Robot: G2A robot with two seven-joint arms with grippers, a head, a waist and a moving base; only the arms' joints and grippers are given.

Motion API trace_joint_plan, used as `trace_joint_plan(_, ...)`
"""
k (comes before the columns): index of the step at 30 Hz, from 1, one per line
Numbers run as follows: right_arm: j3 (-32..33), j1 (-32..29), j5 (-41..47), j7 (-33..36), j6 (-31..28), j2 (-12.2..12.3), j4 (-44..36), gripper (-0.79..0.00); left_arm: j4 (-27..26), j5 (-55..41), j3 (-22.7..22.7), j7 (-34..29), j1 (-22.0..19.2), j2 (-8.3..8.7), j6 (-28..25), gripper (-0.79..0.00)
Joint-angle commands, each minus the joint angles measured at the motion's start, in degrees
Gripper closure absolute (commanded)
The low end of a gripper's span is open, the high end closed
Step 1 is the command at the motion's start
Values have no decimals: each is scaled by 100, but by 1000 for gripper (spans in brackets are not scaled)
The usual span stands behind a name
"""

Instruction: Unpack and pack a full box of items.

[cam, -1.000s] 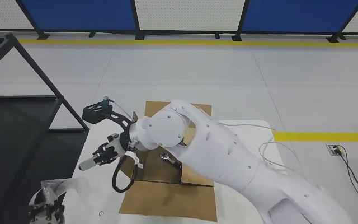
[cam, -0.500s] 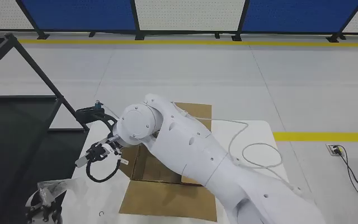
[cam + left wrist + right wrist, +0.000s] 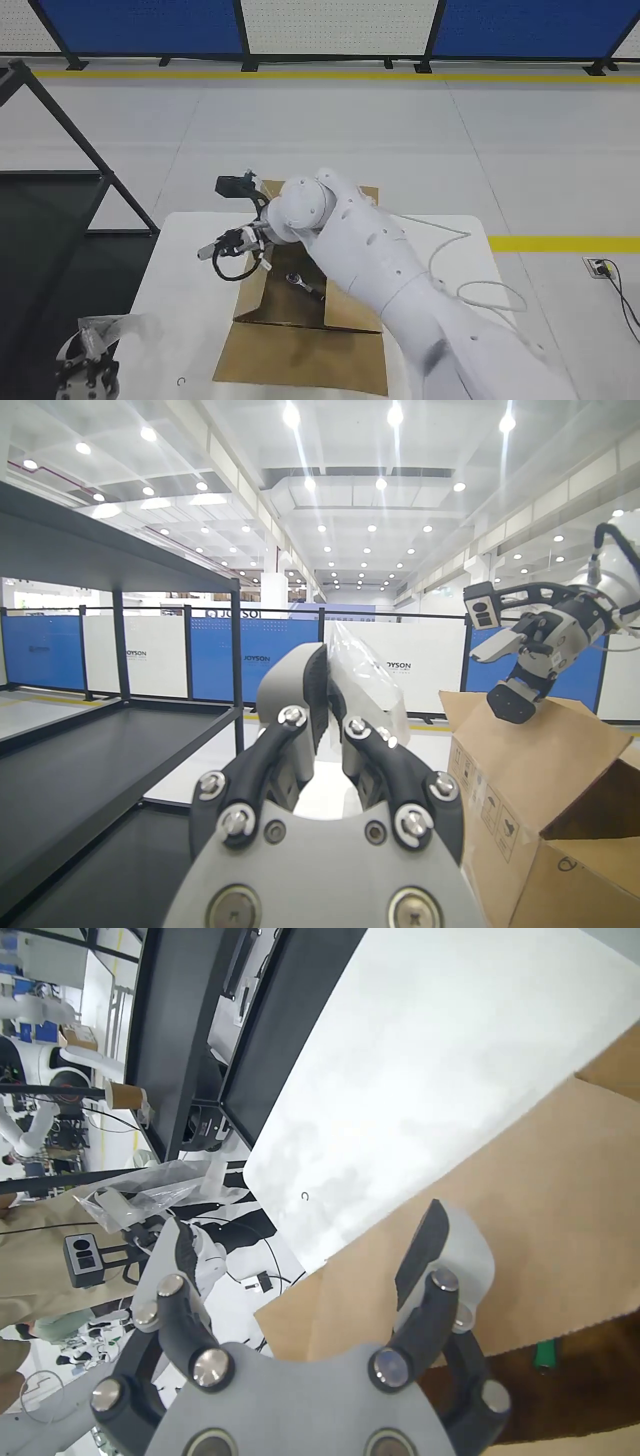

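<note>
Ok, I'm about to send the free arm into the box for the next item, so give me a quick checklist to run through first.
1. The right end effector is open and empty: ok.
2. The left end effector is shut on the clear plastic bag: ok.
3. The cardboard box has its flaps open: ok.
4. Something is there to pick: ok, a metal tool lies on the box floor.
5. The right end effector is lined up over the metal tool: not ok, it hangs over the box's side flap.
6. What else is in the box: cannot tell.
</note>
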Motion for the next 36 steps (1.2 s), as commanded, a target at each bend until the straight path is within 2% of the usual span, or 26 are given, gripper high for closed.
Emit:
trace_joint_plan(1,59,-97,30,-14,-158,59,132,-785,4,35,20,-26,-14,-1,9,0)
trace_joint_plan(9,252,-374,-9,-341,-941,336,520,-785,-38,219,136,-142,-76,-4,58,0)
trace_joint_plan(14,368,-512,8,-272,-1450,497,580,-785,-59,329,226,-208,-112,-7,92,0)
trace_joint_plan(24,554,-745,-123,-398,-1610,763,-14,-785,-111,410,299,-243,-124,-10,131,0)
trace_joint_plan(30,912,-559,-67,-735,-2073,1117,-221,-785,-142,392,264,-218,-73,-9,147,0)
trace_joint_plan(35,1299,-377,57,-855,-2674,1540,62,-785,-194,381,245,-207,-39,-10,168,0)
trace_joint_plan(36,1301,-356,15,-852,-2658,1565,85,-785,-204,381,252,-212,-36,-11,175,0)
